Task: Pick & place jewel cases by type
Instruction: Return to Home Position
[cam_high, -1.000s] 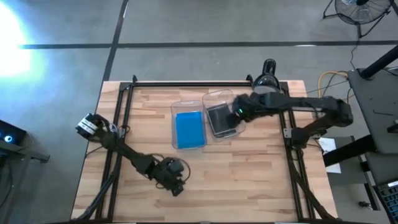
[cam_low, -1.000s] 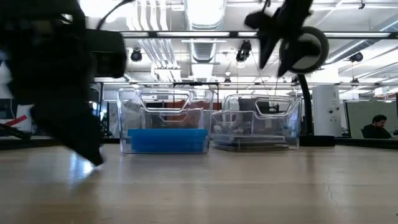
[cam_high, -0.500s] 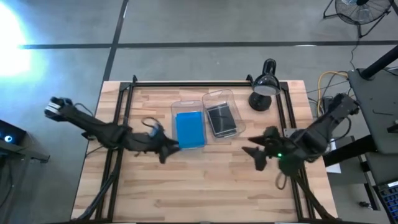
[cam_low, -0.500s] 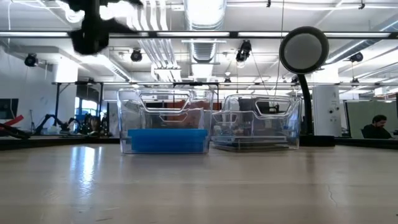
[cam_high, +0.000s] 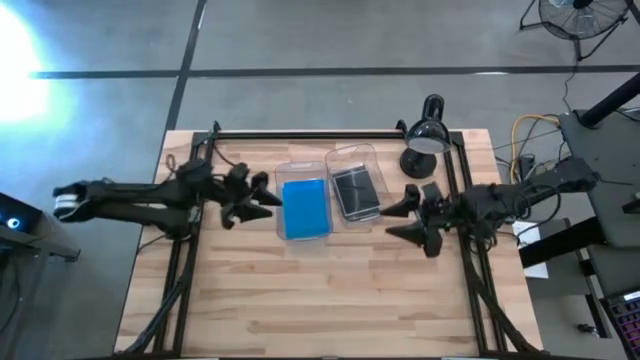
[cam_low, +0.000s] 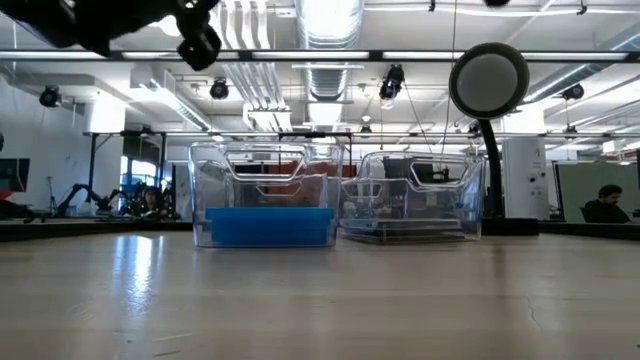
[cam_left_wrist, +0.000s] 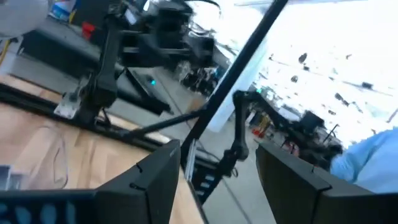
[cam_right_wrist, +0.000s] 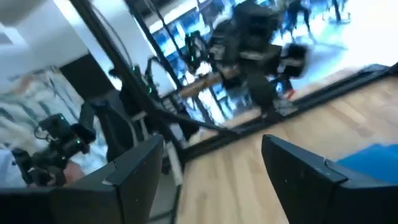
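- The room takes up most of what you see: a grey concrete floor (cam_high: 300, 40) with a dark line running across the upper part of the high view. In the low view there is a ceiling (cam_low: 330, 40) of white ducts and strip lights.
- The tabletop (cam_high: 320, 290) is pale wood block and fills the centre and lower part of the high view, with black rails (cam_high: 300, 133) framing it. In the low view its bare surface spreads across the whole lower half.
- Your left arm (cam_high: 140, 195) reaches in from the left edge. Your right arm (cam_high: 510, 198) reaches in from the right edge.
- Two clear bins stand side by side in the upper middle of the tabletop, the left bin (cam_high: 303, 172) and the right bin (cam_high: 352, 156).
- The blue jewel cases (cam_high: 304, 208) lie stacked flat in the left bin. The dark jewel cases (cam_high: 356, 193) lie flat in the right bin.
- A black desk lamp (cam_high: 428, 138) stands at the upper right of the tabletop.
- A fan (cam_high: 575, 15) shows in the upper right corner of the high view.
- The left tool (cam_high: 265, 192) hangs just left of the left bin, its fingers (cam_left_wrist: 149, 186) spread and holding nothing.
- The right tool (cam_high: 390, 220) hangs just right of the right bin, its fingers (cam_right_wrist: 134, 180) also spread and holding nothing.
- A person (cam_low: 603, 205) sits far off at the right edge of the low view.
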